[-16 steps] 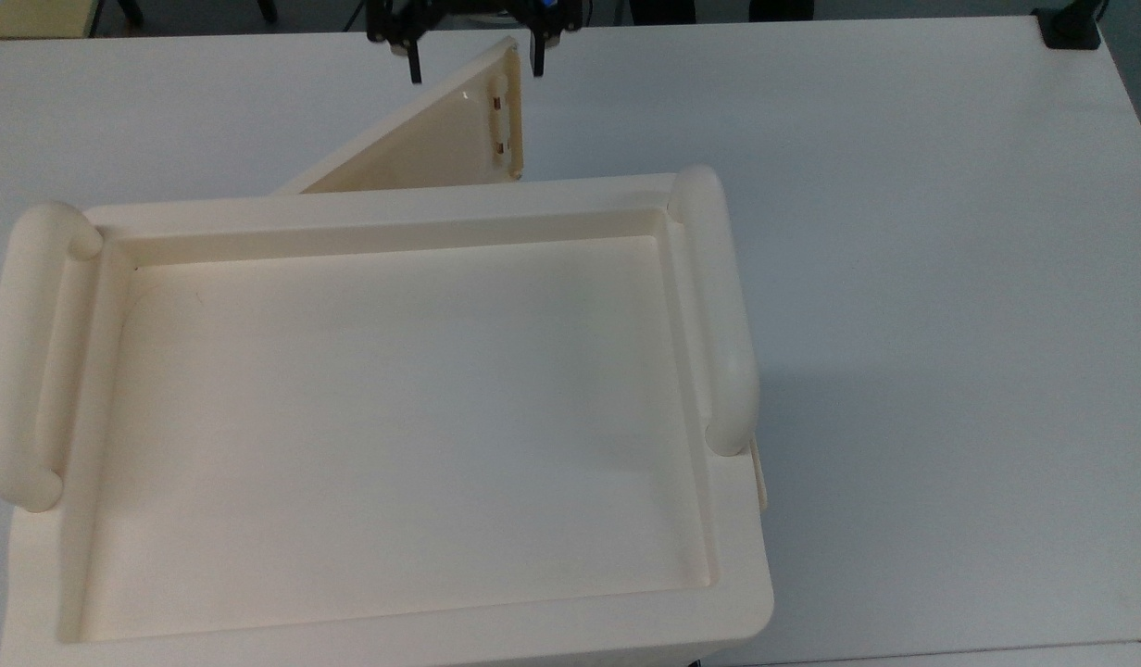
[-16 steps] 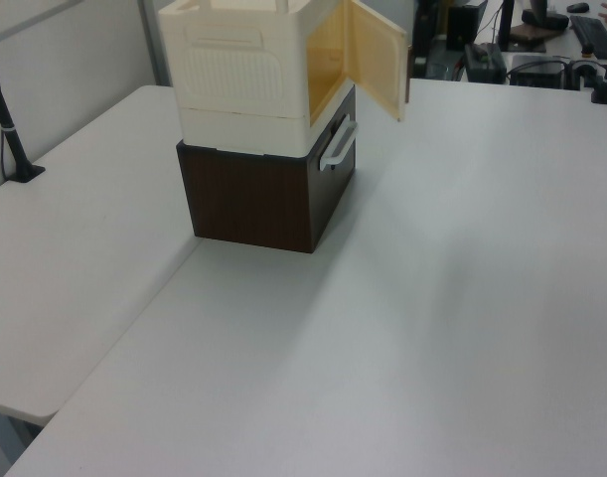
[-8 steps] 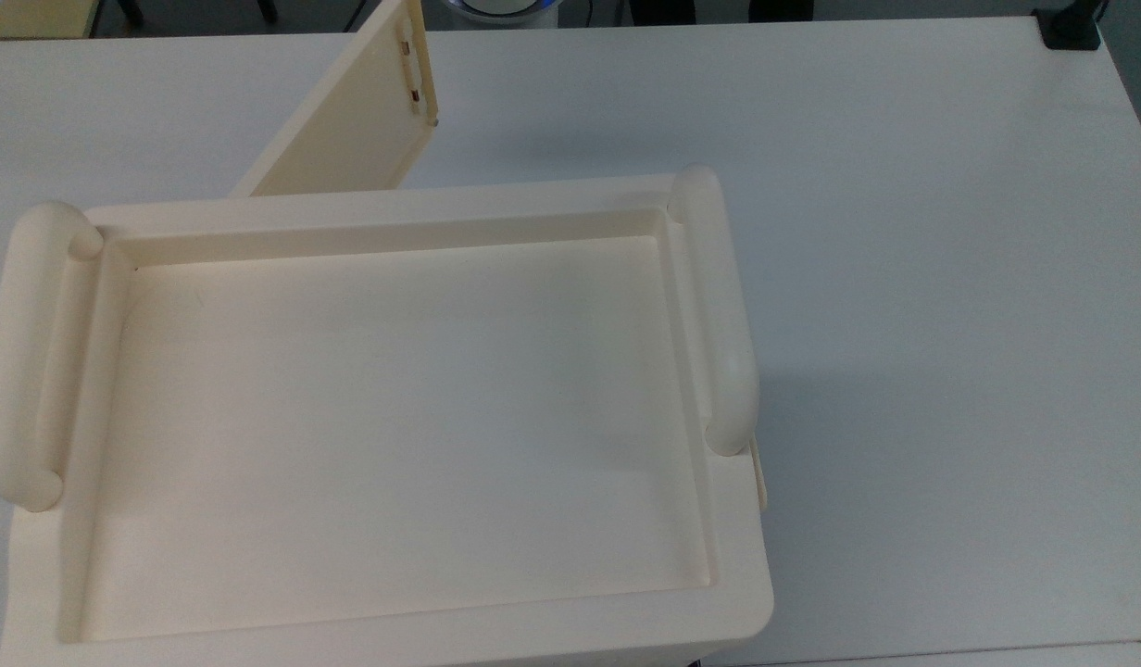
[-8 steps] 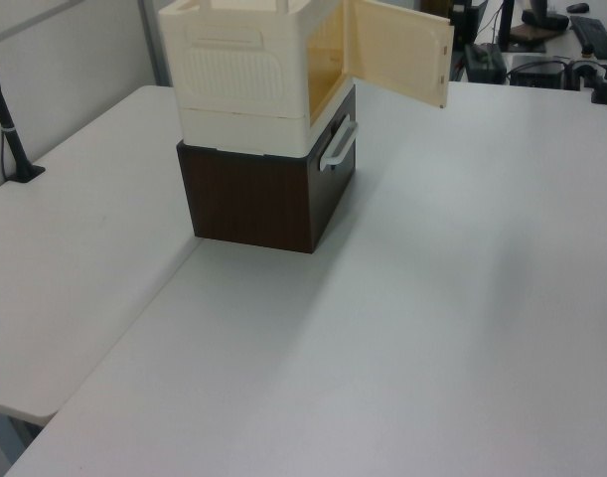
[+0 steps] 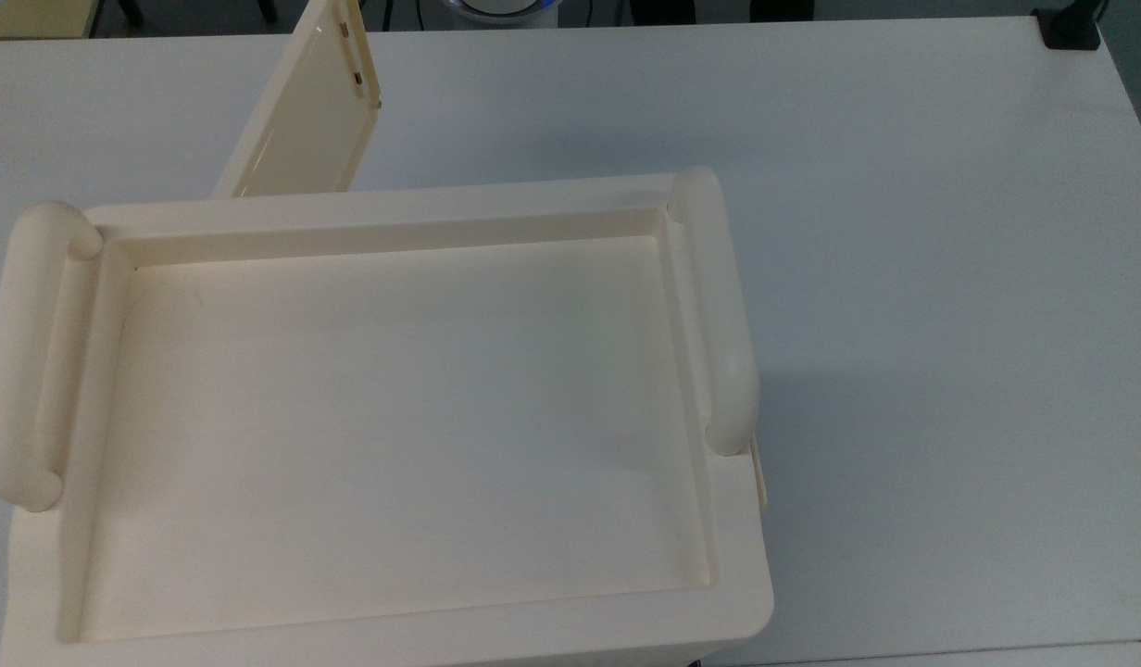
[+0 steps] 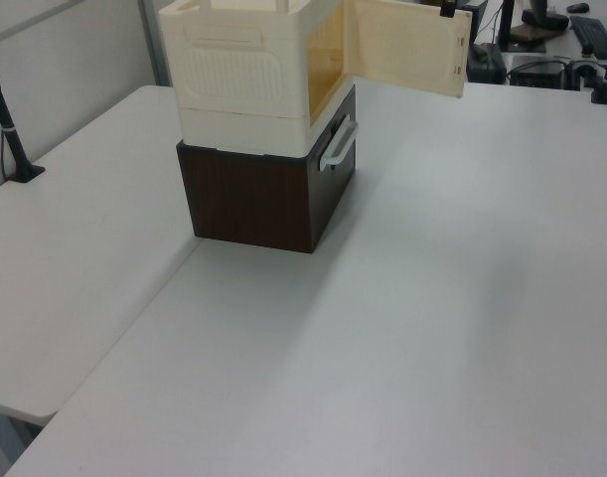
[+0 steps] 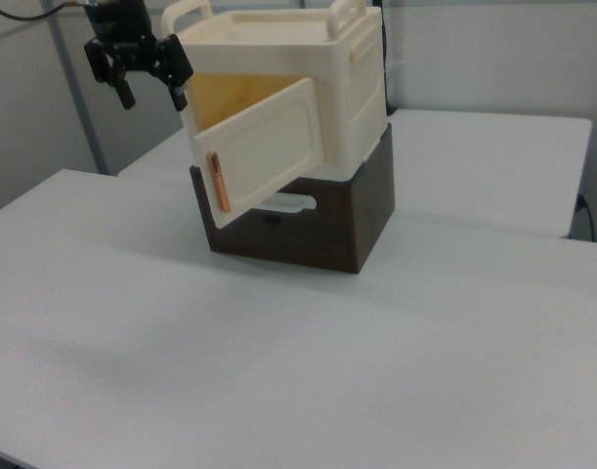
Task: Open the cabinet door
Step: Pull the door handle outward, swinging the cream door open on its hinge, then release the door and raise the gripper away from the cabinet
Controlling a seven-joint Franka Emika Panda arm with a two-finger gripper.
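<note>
The cream cabinet (image 7: 308, 78) has its recessed tray top (image 5: 394, 417) and two tube handles facing the top view. Its cabinet door (image 7: 264, 147) stands swung wide open, with a brownish strip near the free edge; the door (image 5: 302, 116) angles away toward the top view's upper edge and the door (image 6: 407, 45) points to the left view's right. The yellowish inside shows behind it. My black gripper (image 7: 151, 90) hangs open at the upper corner of the door's free edge, one finger (image 7: 178, 93) close by that corner, nothing held.
The cabinet rests on a dark brown box (image 6: 253, 194) with a white handle (image 6: 338, 144). White tabletop (image 6: 402, 328) spreads wide around it. A black post (image 6: 7, 114) stands at the left view's left edge, and dark equipment (image 6: 541, 60) sits past the far edge.
The door has swung further open, toward the top view's left. The gripper, seen at the top view's upper edge by the door one second ago, has left the top view.
</note>
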